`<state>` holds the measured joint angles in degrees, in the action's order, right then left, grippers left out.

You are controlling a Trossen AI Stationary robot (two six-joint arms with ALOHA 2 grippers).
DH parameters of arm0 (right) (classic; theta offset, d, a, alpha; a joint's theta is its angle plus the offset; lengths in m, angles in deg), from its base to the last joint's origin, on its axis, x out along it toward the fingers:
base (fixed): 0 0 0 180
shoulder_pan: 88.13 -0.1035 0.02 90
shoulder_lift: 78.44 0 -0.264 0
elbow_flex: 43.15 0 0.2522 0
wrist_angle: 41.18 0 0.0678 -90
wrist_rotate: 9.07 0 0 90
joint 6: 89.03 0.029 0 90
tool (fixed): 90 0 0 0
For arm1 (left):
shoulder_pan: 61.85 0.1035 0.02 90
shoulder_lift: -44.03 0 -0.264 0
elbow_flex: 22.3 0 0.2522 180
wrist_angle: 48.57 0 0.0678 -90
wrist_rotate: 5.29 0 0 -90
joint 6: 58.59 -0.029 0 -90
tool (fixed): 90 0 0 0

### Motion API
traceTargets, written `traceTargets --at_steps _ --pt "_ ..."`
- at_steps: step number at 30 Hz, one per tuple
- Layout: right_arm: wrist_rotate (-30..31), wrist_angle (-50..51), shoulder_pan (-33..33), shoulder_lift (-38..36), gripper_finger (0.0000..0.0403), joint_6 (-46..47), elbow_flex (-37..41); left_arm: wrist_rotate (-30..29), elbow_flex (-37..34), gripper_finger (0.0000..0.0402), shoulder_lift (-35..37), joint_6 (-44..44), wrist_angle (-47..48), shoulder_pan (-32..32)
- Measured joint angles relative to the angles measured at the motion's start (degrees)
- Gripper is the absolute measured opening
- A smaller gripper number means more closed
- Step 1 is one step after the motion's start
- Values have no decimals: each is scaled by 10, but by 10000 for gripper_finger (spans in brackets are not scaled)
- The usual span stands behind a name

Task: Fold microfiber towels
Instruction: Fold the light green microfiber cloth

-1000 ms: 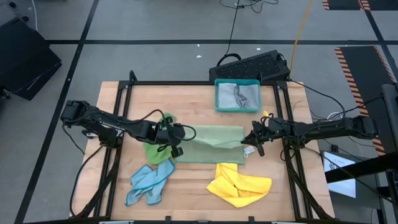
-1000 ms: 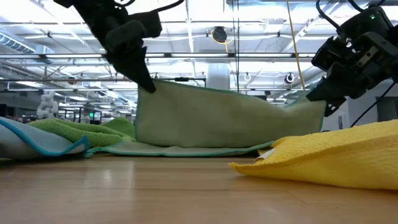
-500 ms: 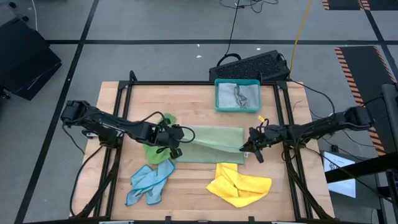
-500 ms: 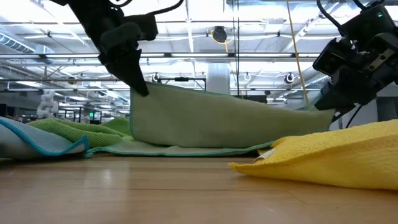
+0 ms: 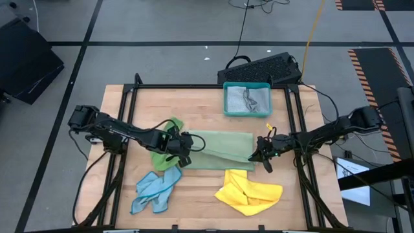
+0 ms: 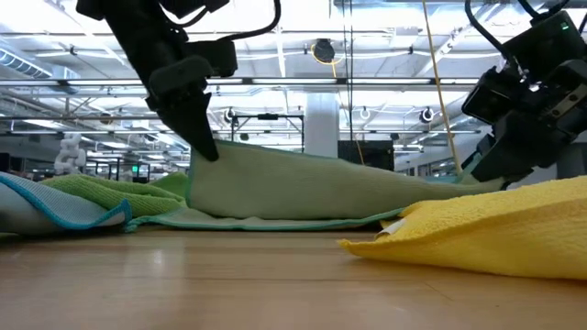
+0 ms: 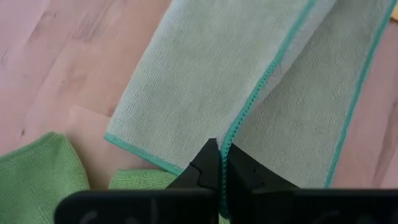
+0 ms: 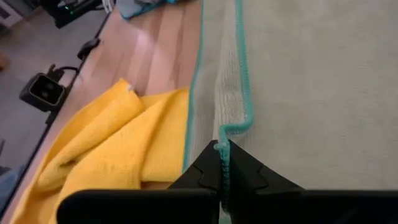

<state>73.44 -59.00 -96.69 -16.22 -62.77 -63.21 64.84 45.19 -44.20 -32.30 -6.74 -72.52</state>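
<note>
A pale green towel (image 5: pixel 220 150) lies in the middle of the table, its upper layer raised as a fold over the layer on the wood (image 6: pixel 321 188). My left gripper (image 5: pixel 183 155) is shut on its left end and my right gripper (image 5: pixel 261 155) is shut on its right end. A bright green towel (image 5: pixel 165 129) lies bunched behind the left gripper. A light blue towel (image 5: pixel 155 191) and a yellow towel (image 5: pixel 249 191) lie crumpled near the front edge. My left gripper pinches the teal-hemmed edge (image 7: pixel 239 124) of the towel's upper layer at its left end, between its two fingers, coming slanting down from the left. That end is held above the table, the layer sloping down toward the right (image 6: pixel 206 151). My right gripper pinches the teal hem (image 8: pixel 233 129) of the upper layer at the towel's right end, between its two fingers, coming from the table's right side. That end hangs low, just above the lower layer (image 6: pixel 486 170), and the cloth puckers at the fingertips.
A teal tray (image 5: pixel 226 100) with a grey cloth in it stands at the back of the table. A black case with a handle lies beyond the far edge. Bare wood shows at the far left and between the blue and yellow towels.
Both grippers have gone toward the table's near edge and down with the towel's upper layer. The raised fold has sunk, its right end most, and now slopes low over the bottom layer, which has stayed on the table.
</note>
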Motion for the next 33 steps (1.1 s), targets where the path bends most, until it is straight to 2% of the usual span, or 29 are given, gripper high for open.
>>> traceTargets --at_steps 7,12,15,19,25,29,33 --pt "0 -31 -24 33 12 1 0 4 0 4 0 0 -7 0" --pt "0 -34 -29 43 23 1 0 5 0 40 0 13 -9 0" --pt "-16 -34 -29 43 56 1 0 5 0 66 0 15 -9 0" --pt "-44 -33 -29 42 120 -3 0 12 0 94 0 16 -9 -2" --pt "-93 -23 -27 24 190 -6 0 94 0 123 8 1 4 -3" --pt "-83 -28 -27 2 204 -31 0 114 0 126 27 -1 26 -5" --pt "-5 -35 -28 0 188 -56 0 113 0 127 52 -34 8 -13"
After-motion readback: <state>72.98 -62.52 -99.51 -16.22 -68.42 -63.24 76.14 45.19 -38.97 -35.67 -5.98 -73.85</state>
